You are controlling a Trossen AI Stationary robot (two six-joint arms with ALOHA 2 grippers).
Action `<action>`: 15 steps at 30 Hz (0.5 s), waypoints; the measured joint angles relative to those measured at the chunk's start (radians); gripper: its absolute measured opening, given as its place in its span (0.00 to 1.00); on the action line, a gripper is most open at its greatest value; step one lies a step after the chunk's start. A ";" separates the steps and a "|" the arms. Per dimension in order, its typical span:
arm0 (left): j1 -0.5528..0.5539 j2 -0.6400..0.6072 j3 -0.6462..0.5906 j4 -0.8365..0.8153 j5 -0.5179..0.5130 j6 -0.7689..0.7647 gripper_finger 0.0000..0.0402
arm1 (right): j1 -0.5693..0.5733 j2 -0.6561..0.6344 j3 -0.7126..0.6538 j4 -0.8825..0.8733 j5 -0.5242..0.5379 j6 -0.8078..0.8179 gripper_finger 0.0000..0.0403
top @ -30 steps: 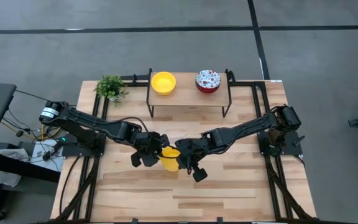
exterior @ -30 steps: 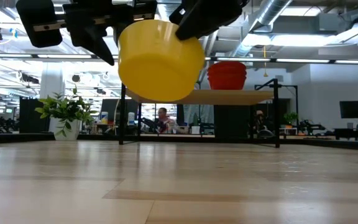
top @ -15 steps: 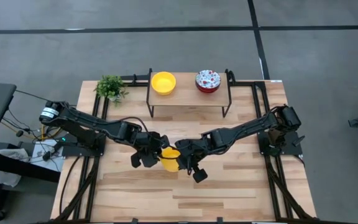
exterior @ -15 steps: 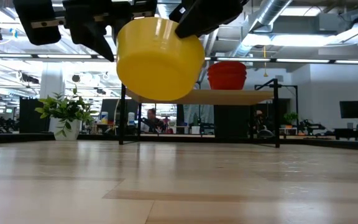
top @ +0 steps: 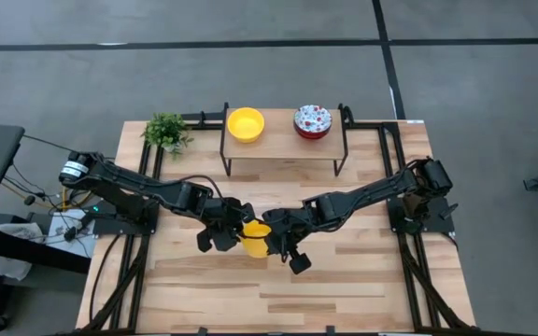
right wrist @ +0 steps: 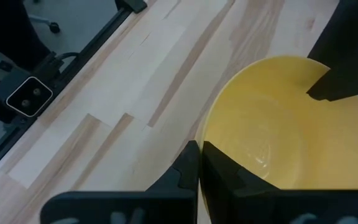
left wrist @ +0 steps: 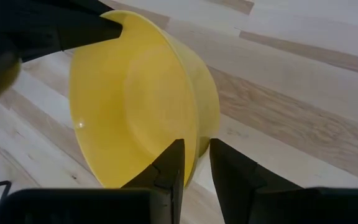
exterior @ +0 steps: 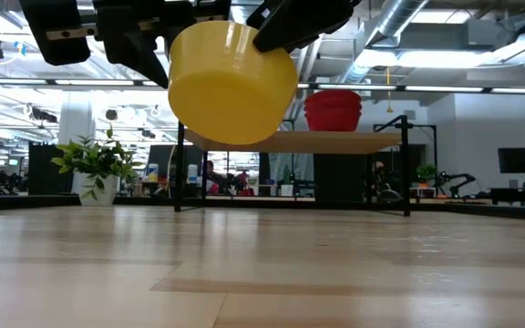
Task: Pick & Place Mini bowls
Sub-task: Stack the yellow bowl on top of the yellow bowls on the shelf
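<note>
A yellow bowl (top: 256,238) is held in the air above the middle of the table (top: 344,280), well clear of the wood in the low view (exterior: 233,84). It is gripped by the right gripper only. The left gripper (left wrist: 194,163) is still partly open around its rim, one finger inside the bowl (left wrist: 135,106) and one outside. The right gripper (right wrist: 199,163) is clamped on the opposite rim, fingers nearly together with the bowl's (right wrist: 284,124) wall pinched between them. In the high view the left gripper (top: 227,229) is seen just left of the bowl and the right gripper (top: 283,241) just right of it.

On the shelf (top: 283,145) at the far side, a second yellow bowl (top: 245,123) is placed at the left and a floral bowl (top: 312,121) at the right, well apart. A plant (top: 166,132) is stood at the table's far left corner
</note>
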 joint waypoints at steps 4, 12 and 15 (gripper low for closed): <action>0.000 0.000 0.000 0.002 0.000 0.000 0.19 | 0.000 0.000 0.000 0.000 0.000 0.000 0.00; 0.000 0.000 0.000 0.007 0.000 0.000 0.19 | 0.000 0.000 0.000 0.000 -0.002 0.004 0.00; 0.000 0.000 0.000 0.009 0.000 0.000 0.19 | 0.000 0.000 0.000 -0.001 -0.002 0.011 0.00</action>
